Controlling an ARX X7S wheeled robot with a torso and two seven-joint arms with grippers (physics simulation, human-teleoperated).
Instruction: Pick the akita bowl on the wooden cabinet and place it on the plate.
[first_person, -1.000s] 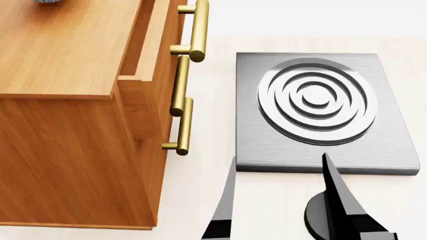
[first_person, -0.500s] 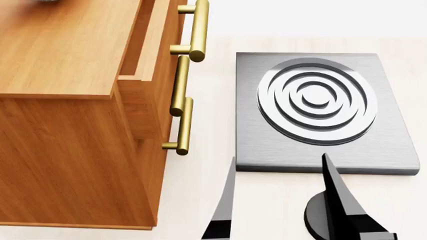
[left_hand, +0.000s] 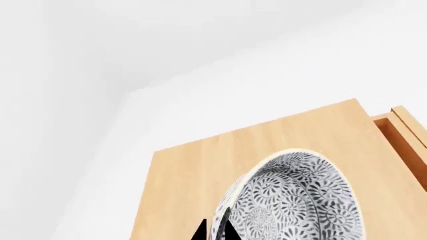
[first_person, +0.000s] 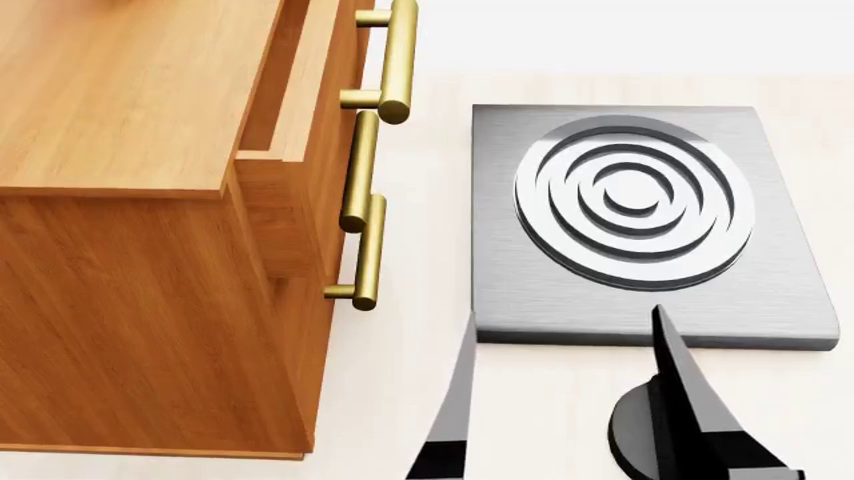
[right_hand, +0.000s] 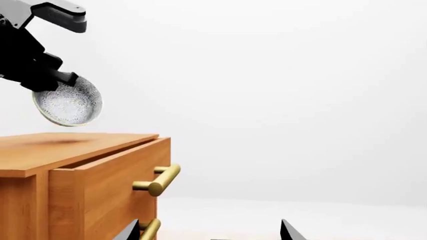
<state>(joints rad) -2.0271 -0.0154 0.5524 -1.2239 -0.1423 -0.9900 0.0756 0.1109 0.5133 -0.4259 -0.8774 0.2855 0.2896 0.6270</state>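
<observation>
The akita bowl (right_hand: 68, 104), white with a dense grey-black pattern, hangs tilted in the air just above the wooden cabinet (right_hand: 73, 145). My left gripper (right_hand: 67, 80) is shut on its rim. In the left wrist view the two dark fingertips (left_hand: 200, 231) pinch the bowl (left_hand: 300, 200) at its edge, over the cabinet top (left_hand: 193, 170). My right gripper (first_person: 567, 400) stands open and empty low over the table, in front of the cabinet (first_person: 134, 100). Neither the bowl nor the left gripper shows in the head view. The plate is out of view.
A dark grey square stove (first_person: 787, 290) with a ringed burner lies right of the cabinet, just beyond my right gripper (right_hand: 210, 232). Brass bar handles (first_person: 387, 60) stick out from the cabinet's drawers; the top drawer stands slightly open.
The bowl, seen at the head view's top left edge on the cabinet a second ago, has risen out of that view. My right gripper has shifted slightly.
</observation>
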